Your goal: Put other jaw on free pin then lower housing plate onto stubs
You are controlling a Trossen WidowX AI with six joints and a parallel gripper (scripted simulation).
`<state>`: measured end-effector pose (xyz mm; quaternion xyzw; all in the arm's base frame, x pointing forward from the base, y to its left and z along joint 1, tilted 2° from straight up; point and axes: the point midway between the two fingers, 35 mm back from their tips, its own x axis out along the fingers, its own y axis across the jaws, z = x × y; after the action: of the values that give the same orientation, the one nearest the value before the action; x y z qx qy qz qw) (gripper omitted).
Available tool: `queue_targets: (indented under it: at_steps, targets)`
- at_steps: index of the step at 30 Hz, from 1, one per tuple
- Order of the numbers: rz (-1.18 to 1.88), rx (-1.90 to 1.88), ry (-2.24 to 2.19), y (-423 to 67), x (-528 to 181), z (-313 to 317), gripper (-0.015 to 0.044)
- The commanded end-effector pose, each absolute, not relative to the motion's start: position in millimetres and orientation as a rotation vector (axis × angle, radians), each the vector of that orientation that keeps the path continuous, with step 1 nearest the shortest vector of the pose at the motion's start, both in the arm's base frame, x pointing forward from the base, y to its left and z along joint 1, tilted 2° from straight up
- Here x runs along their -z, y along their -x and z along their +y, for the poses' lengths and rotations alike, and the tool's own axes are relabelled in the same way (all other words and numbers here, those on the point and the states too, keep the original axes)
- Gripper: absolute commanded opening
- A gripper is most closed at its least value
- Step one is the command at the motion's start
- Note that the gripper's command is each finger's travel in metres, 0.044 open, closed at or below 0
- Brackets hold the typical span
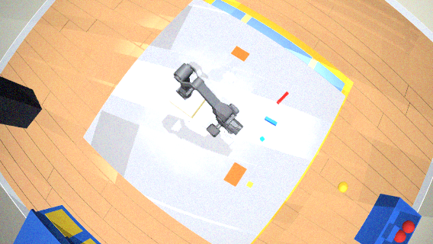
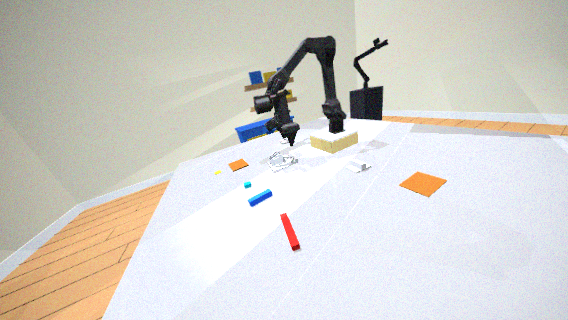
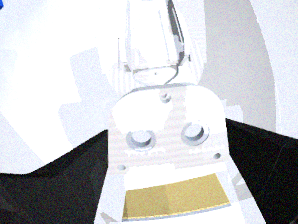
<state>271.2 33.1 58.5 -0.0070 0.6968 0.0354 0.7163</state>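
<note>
"White plate (image 3: 170, 117), with two big round holes! Who has it?"

"The black fingers (image 1: 225, 130) (image 2: 290, 141) do. They are wide open but snug on its sides, at three and nine o'clock in the wrist view. It looks like the housing plate."

"Where must it go?"

"Down on the stubs, most likely. A pale see-through-looking thing (image 2: 282, 161) (image 3: 150, 40) sits on the table (image 1: 160, 179) (image 2: 450, 250), at twelve o'clock from the plate in the wrist view. It may be the gripper toy."

"So this is the lid step?"

"It seems so. The arm should line both holes up with both stubs, keep the plate flat, and lower it gently. Then the fingers can let go and back off."

"Are both jaws on, teeth together?"

"Nobody can tell. Bright light washes out the white parts, and the plate may hide the pins. From above, the arm covers much too."

"And that small white piece (image 2: 359, 166) near four o'clock from the toy, seen from outside?"

"Too blurry to name."
</note>
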Motion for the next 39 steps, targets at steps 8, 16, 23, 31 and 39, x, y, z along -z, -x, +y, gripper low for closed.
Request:
queue_targets:
  at_steps: [8, 16, 23, 31, 39]
  targets:
    - [1.542, -0.079, 0.009, -271, -59, 34, 0.0351]
    - [1.542, -0.078, 0.008, -271, -59, 34, 0.0351]
    - [1.542, -0.078, 0.008, -272, -53, 34, 0.0351]
    - [1.542, -0.078, 0.008, -274, -39, 35, 0.0351]
    - [1.542, -0.078, 0.008, -274, -26, 36, 0.0351]
